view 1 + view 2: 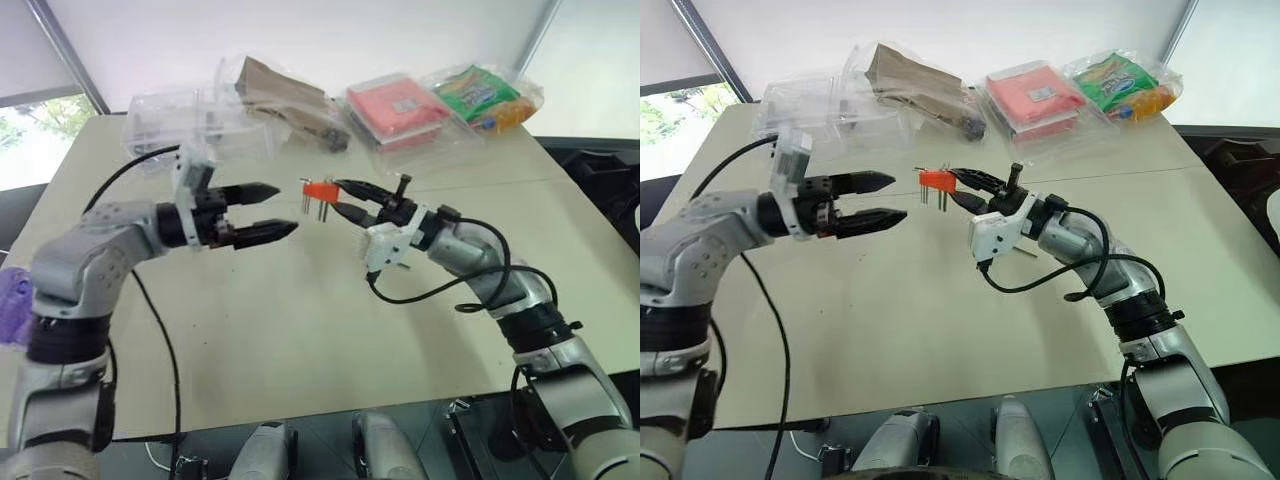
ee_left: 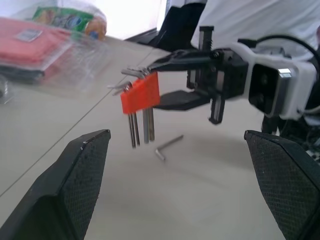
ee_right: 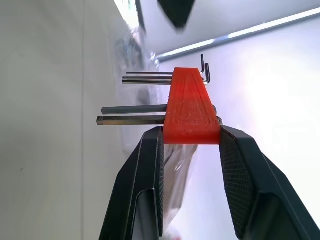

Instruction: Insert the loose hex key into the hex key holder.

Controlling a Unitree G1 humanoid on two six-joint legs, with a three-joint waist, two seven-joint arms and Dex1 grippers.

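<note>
The right claw (image 1: 337,198) is clamped on the hex key holder (image 1: 319,190), an orange-red block held up off the desk (image 1: 300,330) with its dark keys hanging downward from it. In the right wrist view the two black fingers (image 3: 145,180) pinch the block's wide end from either side, and the short bent ends of the keys stick out past its far face. The left claw (image 1: 272,211) hangs in the air at 9 o'clock from the holder, level with it and near but not touching, its fingers spread wide and pointing toward the block. The loose hex key (image 2: 168,146) lies flat on the desk beneath the raised holder; from the head it shows at about 4 o'clock from the holder, partly behind the right wrist. At the desk's far edge, around 12 o'clock, sit clear plastic trays (image 1: 190,120), a brown paper packet (image 1: 285,95), a flat red packet (image 1: 400,108) and a green snack bag (image 1: 480,92).
</note>
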